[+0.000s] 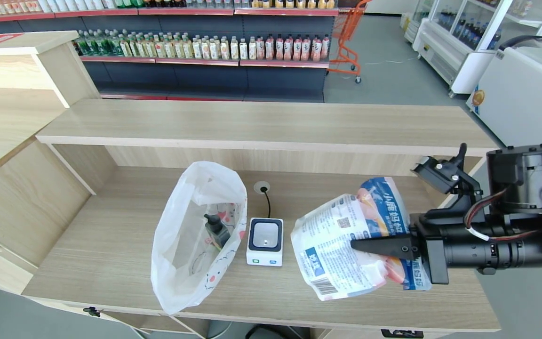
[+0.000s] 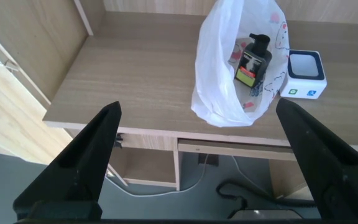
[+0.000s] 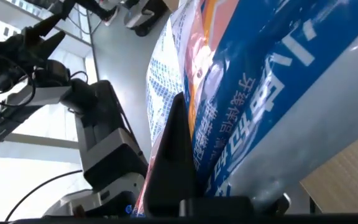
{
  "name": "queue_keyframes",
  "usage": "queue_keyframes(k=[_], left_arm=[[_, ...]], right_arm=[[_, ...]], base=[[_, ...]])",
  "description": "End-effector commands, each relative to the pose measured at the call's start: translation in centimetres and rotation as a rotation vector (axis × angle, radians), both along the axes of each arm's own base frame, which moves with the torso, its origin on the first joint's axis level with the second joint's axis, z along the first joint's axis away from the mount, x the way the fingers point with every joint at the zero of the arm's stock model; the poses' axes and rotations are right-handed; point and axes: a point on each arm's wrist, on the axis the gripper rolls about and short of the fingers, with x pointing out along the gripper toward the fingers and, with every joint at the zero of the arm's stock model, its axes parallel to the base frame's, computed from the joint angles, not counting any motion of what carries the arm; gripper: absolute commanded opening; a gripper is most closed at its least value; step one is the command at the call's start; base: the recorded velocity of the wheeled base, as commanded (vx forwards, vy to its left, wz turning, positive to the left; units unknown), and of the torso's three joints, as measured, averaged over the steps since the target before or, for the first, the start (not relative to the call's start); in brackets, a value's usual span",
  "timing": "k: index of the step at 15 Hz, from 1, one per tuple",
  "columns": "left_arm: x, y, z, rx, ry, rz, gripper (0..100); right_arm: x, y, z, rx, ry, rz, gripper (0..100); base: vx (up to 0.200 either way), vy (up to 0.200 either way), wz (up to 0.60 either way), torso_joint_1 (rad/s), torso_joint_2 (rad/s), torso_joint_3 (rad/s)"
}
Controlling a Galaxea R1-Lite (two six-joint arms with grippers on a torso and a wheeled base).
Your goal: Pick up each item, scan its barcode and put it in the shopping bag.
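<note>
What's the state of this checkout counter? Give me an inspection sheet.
Surface: wooden counter, with a raised ledge behind.
Job's things: shopping bag standing open, pump bottle inside; scanner beside it; package held above the counter, right of the scanner.
Clutter: nothing seen.
Grippers: right gripper shut on the package; left gripper open, off the counter's front edge near the bag.
Cables: scanner cable runs to a hole in the counter.
Surroundings: shelves of bottles, orange cart, freezers.
</note>
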Motion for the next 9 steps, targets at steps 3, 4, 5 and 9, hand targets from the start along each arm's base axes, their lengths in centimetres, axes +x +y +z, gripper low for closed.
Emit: queue_keyframes(k=[3, 4, 5, 9], left_arm=[[0.00, 0.00, 0.00, 0.000, 0.000, 0.001, 100], [0.00, 0.00, 0.00, 0.000, 0.000, 0.001, 100], [0.00, 0.00, 0.00, 0.000, 0.000, 0.001, 100], [0.00, 0.00, 0.00, 0.000, 0.000, 0.001, 100]], right_arm=[[0.06, 1.13, -0.68, -0.024, 0.035, -0.012, 0], [0.01, 1.12, -0.73, -0.030, 0.033, -0.023, 0], [-0.05, 1.06, -0.75, -0.034, 0.032, -0.033, 0], [-0.47, 1.26, -0.40, -0.038, 0.014, -0.043, 0]], base=[[0.000, 0.000, 0.00, 0.000, 0.00, 0.000], [0.000, 0.000, 0.00, 0.000, 0.00, 0.000], [0.000, 0.000, 0.00, 0.000, 0.00, 0.000], [0.000, 0.000, 0.00, 0.000, 0.00, 0.000]])
